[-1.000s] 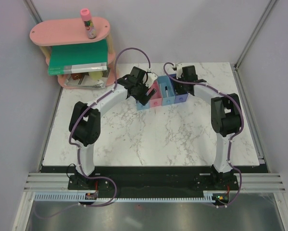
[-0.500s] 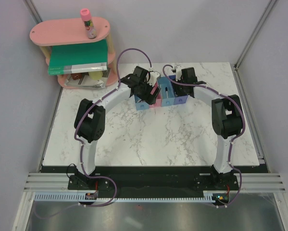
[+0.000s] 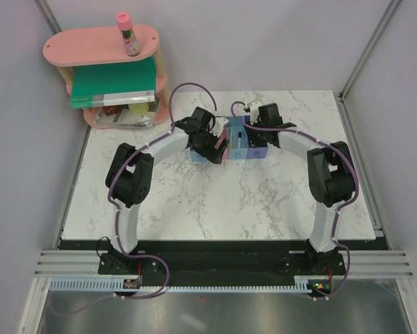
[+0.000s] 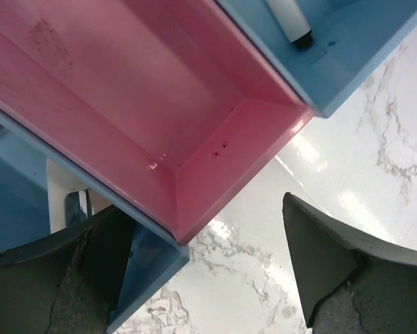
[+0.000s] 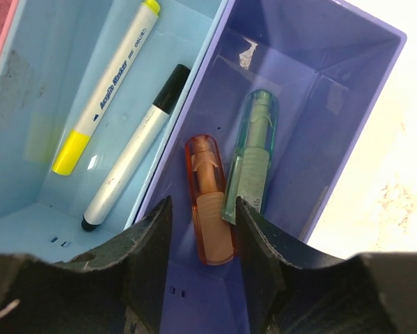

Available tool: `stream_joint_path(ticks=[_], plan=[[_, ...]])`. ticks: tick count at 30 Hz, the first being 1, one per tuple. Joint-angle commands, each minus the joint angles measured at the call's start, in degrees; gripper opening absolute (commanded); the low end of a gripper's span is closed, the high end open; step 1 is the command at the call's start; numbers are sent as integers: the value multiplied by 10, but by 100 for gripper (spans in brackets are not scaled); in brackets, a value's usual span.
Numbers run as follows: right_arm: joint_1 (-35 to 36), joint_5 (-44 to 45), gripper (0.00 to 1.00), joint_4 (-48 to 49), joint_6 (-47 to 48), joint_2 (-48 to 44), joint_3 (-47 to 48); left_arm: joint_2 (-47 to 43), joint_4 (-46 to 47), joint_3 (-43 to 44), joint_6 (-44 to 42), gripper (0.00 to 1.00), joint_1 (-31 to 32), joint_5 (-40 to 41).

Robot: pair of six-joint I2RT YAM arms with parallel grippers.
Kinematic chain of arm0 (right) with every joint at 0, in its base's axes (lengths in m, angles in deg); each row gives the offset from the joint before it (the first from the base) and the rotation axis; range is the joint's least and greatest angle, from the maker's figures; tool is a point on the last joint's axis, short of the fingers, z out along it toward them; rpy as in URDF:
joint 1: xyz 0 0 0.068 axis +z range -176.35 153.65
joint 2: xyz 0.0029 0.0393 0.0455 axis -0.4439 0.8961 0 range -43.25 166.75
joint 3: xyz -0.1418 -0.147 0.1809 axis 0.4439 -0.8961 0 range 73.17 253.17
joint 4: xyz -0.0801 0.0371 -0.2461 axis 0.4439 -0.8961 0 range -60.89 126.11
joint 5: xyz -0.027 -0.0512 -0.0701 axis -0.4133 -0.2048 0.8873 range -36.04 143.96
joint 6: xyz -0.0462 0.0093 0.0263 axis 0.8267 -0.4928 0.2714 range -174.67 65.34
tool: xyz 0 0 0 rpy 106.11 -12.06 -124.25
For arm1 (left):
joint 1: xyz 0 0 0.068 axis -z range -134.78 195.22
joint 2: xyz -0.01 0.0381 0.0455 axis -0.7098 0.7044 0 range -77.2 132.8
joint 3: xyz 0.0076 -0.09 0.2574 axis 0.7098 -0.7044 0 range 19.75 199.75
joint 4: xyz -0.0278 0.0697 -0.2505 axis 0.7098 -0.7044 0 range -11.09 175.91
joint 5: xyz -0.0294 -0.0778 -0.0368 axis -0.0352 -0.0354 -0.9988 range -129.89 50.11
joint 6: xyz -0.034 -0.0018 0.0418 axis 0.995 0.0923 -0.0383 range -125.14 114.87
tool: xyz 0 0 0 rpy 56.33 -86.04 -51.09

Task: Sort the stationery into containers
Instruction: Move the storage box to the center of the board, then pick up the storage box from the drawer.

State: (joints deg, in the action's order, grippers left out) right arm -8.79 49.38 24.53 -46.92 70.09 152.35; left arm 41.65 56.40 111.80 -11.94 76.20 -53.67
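Observation:
The joined bins (image 3: 237,139) stand at the table's back middle. In the right wrist view the light blue bin (image 5: 34,83) holds a yellow-tipped marker (image 5: 114,76) and a black-and-white marker (image 5: 135,160). The darker blue bin (image 5: 326,83) holds an orange piece (image 5: 209,202) and a clear green piece (image 5: 250,160). My right gripper (image 5: 203,209) hangs open and empty over the orange piece. My left gripper (image 4: 208,229) is wide open and straddles the near corner of the empty pink bin (image 4: 159,104). One finger (image 4: 90,250) is over the left light blue bin (image 4: 149,268). A pink-capped tube (image 3: 127,31) stands on the shelf.
A pink oval two-tier shelf (image 3: 76,50) stands at the back left with a green book (image 3: 111,80) and small items under it. Grey walls close in the left, back and right. Both arms meet over the bins, left gripper (image 3: 214,145) and right gripper (image 3: 253,131).
My left gripper has moved nearer and right, to the front corner of the bins. My right gripper has moved slightly towards the front over the darker blue bin. The bins have shifted slightly towards the front.

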Motion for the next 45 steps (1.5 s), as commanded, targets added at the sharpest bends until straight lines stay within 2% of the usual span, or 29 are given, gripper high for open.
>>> stream_joint_path(ticks=[1, 16, 23, 28, 33, 41, 43, 44, 45], plan=[[15, -18, 49, -22, 4, -35, -25, -61, 7, -38, 21, 90, 2, -21], [50, -15, 48, -24, -14, -141, -147, -174, 9, -170, 23, 89, 5, -36], [56, -19, 48, -42, -7, -185, -170, -240, 21, -255, 14, 89, 11, -36], [66, -19, 48, -63, -1, -203, -180, -267, 23, -277, 7, 89, 11, -37], [72, -12, 48, -67, 1, -230, -185, -287, 17, -271, -7, 89, 11, -20], [71, -4, 51, -124, 34, -267, -105, -342, -63, -155, -53, 92, 10, -16], [71, 0, 60, -140, 44, -276, -86, -352, -82, -116, -57, 96, 10, -2], [71, 6, 70, -144, 52, -279, -68, -358, -85, -103, -54, 99, 10, 9], [70, 7, 75, -149, 56, -282, -60, -360, -89, -89, -52, 100, 10, 24]])
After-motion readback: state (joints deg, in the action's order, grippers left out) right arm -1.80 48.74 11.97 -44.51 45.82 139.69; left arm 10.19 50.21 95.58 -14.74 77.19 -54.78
